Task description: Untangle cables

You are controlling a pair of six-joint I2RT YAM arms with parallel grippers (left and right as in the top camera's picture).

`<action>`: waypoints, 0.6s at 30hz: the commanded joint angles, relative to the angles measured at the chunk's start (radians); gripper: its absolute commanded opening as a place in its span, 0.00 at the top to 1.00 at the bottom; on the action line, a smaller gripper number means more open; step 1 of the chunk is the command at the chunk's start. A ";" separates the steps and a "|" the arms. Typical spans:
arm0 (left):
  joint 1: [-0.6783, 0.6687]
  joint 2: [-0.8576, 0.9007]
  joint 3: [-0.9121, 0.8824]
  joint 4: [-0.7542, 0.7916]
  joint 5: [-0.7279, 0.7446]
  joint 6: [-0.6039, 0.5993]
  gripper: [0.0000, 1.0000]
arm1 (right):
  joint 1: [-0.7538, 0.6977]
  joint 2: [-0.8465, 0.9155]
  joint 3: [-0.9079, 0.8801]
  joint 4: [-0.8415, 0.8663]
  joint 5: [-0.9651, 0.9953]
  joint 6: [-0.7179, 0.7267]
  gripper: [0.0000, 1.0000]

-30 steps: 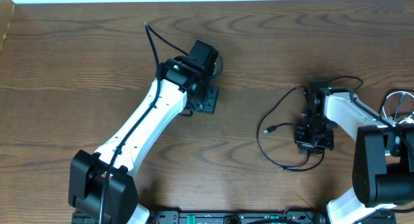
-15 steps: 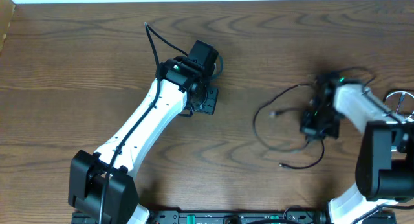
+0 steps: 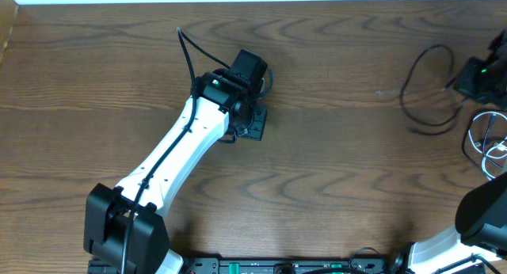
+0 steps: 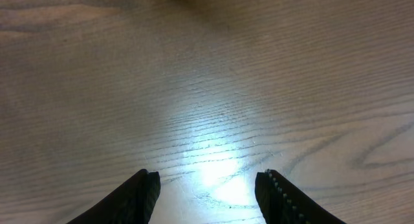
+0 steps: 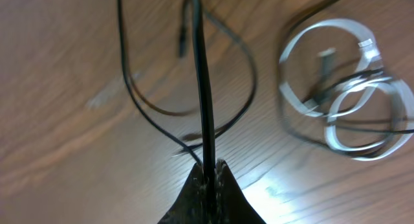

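Note:
In the right wrist view my right gripper [image 5: 208, 166] is shut on the black cable [image 5: 202, 88], which runs straight up from the fingertips, with slack loops hanging over the table behind it. The white cable [image 5: 354, 89] lies coiled in rings to the right, and a black strand crosses it. From overhead, the right gripper [image 3: 464, 82] is at the far right edge, the black cable [image 3: 403, 94] trails left of it in a loop, and the white cable [image 3: 493, 151] sits below. My left gripper [image 3: 252, 122] [image 4: 207, 179] stands open over bare wood, holding nothing.
The wooden table [image 3: 333, 195] fills the overhead view, with a white wall strip along its far edge. The left arm [image 3: 178, 151] lies diagonally across the left half. The right arm's base [image 3: 483, 218] is at the lower right corner.
My right gripper has closed on the black cable and carried it from the table's centre-right up to the far right edge, dragging its loops along. The left arm has not moved.

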 commanded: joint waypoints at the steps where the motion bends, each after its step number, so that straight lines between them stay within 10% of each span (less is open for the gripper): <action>1: 0.003 -0.002 0.000 -0.006 -0.012 -0.010 0.47 | -0.065 -0.020 0.027 0.018 0.085 -0.014 0.99; 11: 0.003 -0.002 0.000 -0.006 -0.013 -0.010 0.47 | -0.208 -0.018 0.026 0.018 0.098 0.051 0.99; 14: 0.003 -0.002 0.000 -0.004 -0.013 -0.010 0.46 | -0.217 -0.018 0.026 0.024 -0.050 0.006 0.51; 18: 0.004 -0.003 0.000 -0.001 -0.050 -0.011 0.38 | -0.198 -0.018 0.026 0.040 -0.273 -0.100 0.26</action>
